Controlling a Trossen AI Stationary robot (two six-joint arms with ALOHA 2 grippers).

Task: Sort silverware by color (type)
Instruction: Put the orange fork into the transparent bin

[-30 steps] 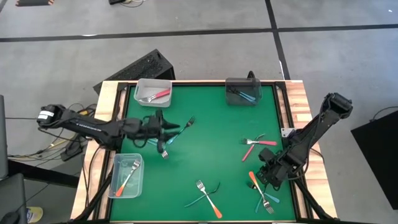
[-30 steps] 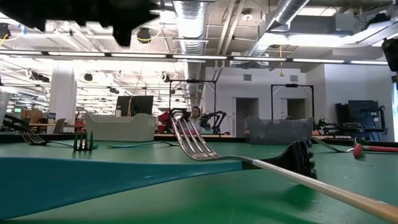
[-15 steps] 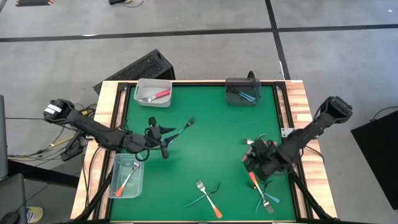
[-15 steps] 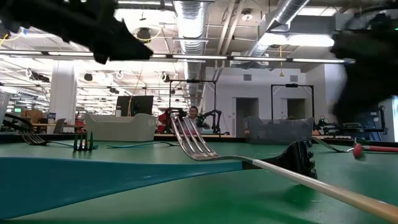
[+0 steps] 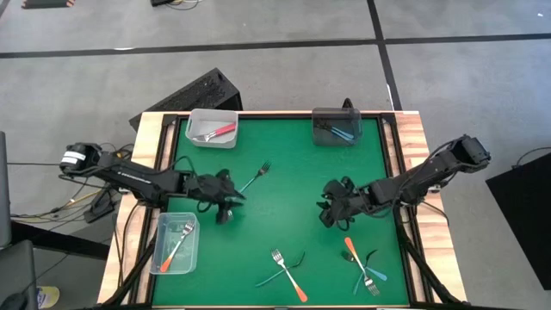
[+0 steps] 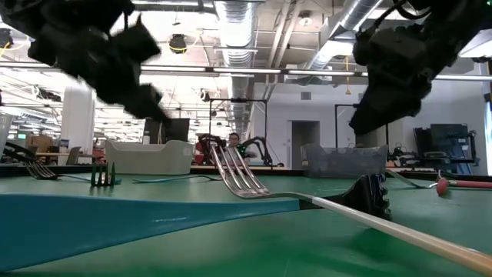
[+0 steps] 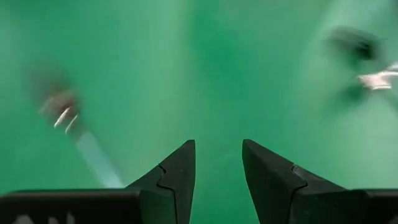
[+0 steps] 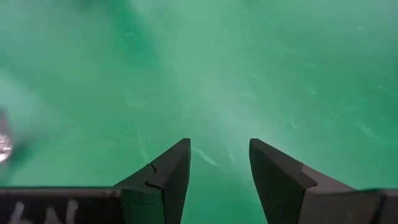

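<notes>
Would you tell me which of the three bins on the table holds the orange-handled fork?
The clear bin at the table's front left corner; its fork has an orange handle, while the two bins at the back edge hold red and blue ones.

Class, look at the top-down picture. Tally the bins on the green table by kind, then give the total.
Clear plastic bin: 1
Light grey bin: 1
Dark grey bin: 1
Total: 3
</notes>
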